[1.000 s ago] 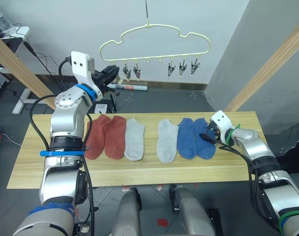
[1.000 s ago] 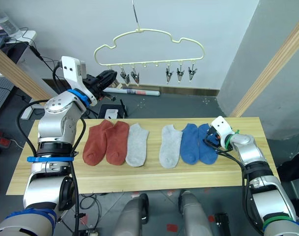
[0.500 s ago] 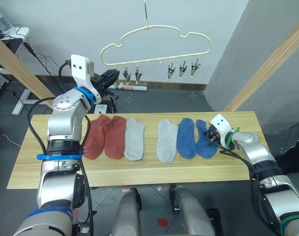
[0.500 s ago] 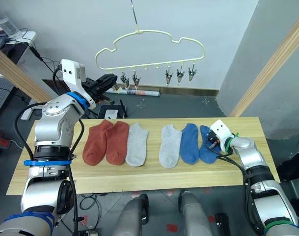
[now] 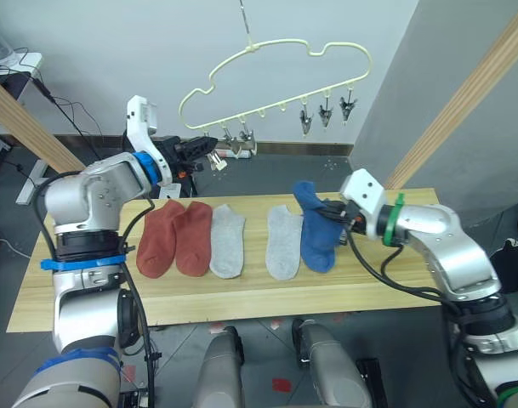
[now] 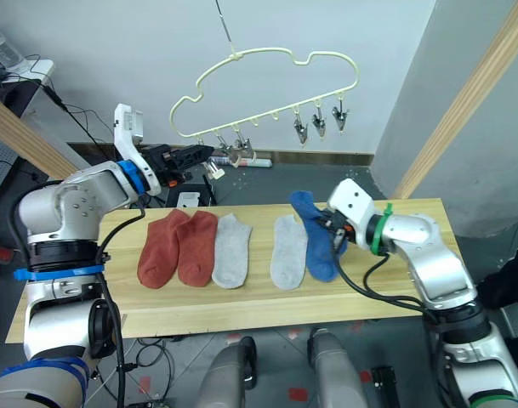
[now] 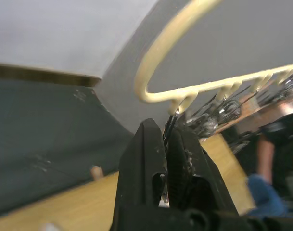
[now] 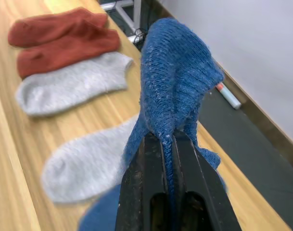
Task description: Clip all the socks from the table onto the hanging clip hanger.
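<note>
Bright, even indoor light with soft shadows; both wrist views blur nearby.

Five soft fabric ankle socks (image 5: pixel 227 241) are laid in a row on the light wooden plank table (image 5: pixel 88 289). A sixth blue sock (image 5: pixel 311 198) is held above the row's right end. The pale yellow cloud-shaped wire clip hanger (image 5: pixel 280 75) is hung above and behind.

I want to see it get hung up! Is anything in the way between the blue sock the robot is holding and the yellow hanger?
Nothing visible is. The right gripper holds the blue sock up, with open air between it and the clip hanger.
</note>
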{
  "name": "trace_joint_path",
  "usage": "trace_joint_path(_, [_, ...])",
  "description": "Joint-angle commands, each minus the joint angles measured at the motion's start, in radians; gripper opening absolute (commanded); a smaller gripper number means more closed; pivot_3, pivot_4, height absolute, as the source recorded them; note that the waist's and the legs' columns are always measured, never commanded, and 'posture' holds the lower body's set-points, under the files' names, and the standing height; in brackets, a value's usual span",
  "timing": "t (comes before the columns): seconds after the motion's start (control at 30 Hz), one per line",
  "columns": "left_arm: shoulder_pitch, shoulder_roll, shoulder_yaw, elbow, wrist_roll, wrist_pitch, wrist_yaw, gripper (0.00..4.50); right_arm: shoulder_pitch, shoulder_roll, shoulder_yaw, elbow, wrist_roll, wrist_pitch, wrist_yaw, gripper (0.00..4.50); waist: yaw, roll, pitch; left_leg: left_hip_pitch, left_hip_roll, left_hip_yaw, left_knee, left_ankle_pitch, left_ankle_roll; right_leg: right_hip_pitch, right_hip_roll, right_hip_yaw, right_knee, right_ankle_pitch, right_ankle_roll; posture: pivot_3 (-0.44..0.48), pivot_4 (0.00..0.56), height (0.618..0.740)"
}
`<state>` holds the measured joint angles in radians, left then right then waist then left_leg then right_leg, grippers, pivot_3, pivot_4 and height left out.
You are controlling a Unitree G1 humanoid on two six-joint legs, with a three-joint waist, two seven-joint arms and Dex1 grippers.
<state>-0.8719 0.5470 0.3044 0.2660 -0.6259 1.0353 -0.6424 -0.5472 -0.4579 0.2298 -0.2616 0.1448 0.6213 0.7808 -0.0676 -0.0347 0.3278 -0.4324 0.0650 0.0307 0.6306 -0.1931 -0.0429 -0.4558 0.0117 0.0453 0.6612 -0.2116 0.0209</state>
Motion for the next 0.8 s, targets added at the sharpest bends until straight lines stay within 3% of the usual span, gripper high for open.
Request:
trace_joint_path(0.03, [-0.034, -0.009, 0.060, 0.006, -0.068, 0.115, 0.049, 0.00, -0.047, 0.082, 0.083, -0.002, -0.016, -0.031, -0.029, 0.01, 0.001, 0.000, 0.000, 0.000, 0.000, -0.001, 0.000, 0.000, -0.001, 0.000, 0.000, -0.001, 0.000, 0.000, 0.000, -0.060, 0.344, 0.740])
trace_joint_path(0.43, [-0.102, -0.045, 0.209, 0.038, -0.215, 0.315, 0.143, 0.00, -0.162, 0.199, 0.116, 0.200, -0.088, -0.139, -0.088, 0.01, 0.014, 0.000, 0.000, -0.003, -0.001, 0.000, 0.000, 0.001, -0.001, -0.001, -0.003, -0.003, -0.002, 0.000, 0.000, -0.058, 0.318, 0.740])
trace_joint_path(0.8, [-0.081, -0.041, 0.191, 0.015, -0.238, 0.343, 0.143, 0.00, -0.220, 0.253, 0.096, 0.279, -0.083, -0.171, -0.096, 0.01, 0.012, -0.001, 0.000, -0.003, -0.002, -0.001, 0.000, 0.001, -0.002, -0.001, -0.003, -0.003, -0.001, 0.000, 0.000, -0.059, 0.322, 0.740])
